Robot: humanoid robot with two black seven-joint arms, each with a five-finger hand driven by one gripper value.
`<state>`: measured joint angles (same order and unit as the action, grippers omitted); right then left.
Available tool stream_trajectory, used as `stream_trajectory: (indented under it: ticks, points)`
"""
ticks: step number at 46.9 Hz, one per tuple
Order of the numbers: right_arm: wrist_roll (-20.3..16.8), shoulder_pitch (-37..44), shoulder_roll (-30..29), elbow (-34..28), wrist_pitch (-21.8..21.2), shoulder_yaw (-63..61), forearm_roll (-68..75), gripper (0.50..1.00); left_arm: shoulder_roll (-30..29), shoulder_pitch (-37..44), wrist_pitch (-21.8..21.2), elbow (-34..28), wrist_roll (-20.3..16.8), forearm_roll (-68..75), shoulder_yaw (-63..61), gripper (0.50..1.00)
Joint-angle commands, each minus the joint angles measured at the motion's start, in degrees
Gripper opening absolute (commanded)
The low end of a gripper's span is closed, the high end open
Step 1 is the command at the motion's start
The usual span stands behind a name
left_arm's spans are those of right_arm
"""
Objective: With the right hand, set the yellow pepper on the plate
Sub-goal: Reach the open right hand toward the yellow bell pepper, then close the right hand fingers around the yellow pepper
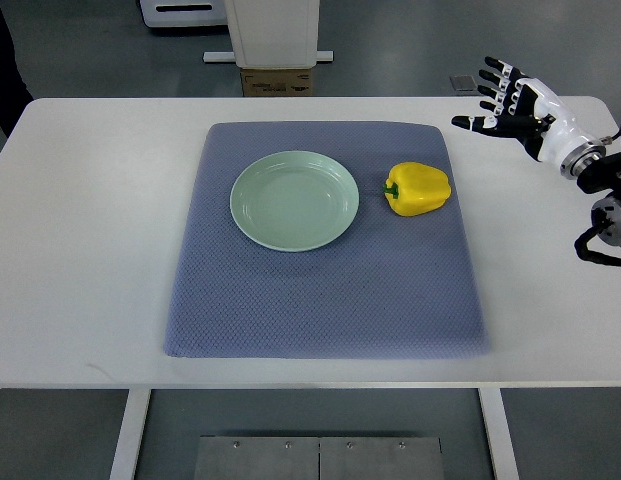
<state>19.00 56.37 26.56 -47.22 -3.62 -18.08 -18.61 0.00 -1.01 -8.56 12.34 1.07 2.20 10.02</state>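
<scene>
A yellow pepper [419,188] lies on its side on the blue-grey mat [325,290], its green stem pointing left. Just left of it sits a pale green plate [294,199] with nothing on it. My right hand [502,100] hovers over the table's far right corner, up and to the right of the pepper and well apart from it. Its fingers are spread and hold nothing. The left arm does not show.
The mat lies in the middle of a white table [80,250]. Beyond the far edge stand a white pillar base [273,35] and a cardboard box [277,82]. A metal plate [320,458] lies on the floor below the near edge.
</scene>
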Motion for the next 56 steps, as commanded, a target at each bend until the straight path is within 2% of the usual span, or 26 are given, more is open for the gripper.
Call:
stream_trajectory:
  ticks: [1, 12, 24, 36, 56]
  points:
    - [1.5, 2.2, 0.8, -0.1, 0.0, 5.6, -3.4, 1.0, 0.0, 0.0, 0.0, 0.1, 0.0, 0.0, 0.0, 1.0]
    - [4.7, 12.3, 1.8, -0.1, 0.4, 24.7, -11.0, 1.0, 0.0, 0.0, 0.0, 0.0, 0.0, 0.0, 0.0, 1.0]
    - [4.8, 19.8, -0.6, 0.3, 1.1, 41.5, -11.6, 1.0, 0.0, 0.0, 0.0, 0.1, 0.0, 0.0, 0.0, 1.0]
    - [4.8, 20.1, -6.3, 4.1, 3.5, 47.6, -12.2, 1.0, 0.0, 0.0, 0.0, 0.0, 0.0, 0.0, 0.0, 1.0]
    - [4.6, 19.5, -11.7, 10.5, 3.6, 51.4, -12.2, 0.987, 0.0, 0.0, 0.0, 0.0, 0.0, 0.0, 0.0, 1.0]
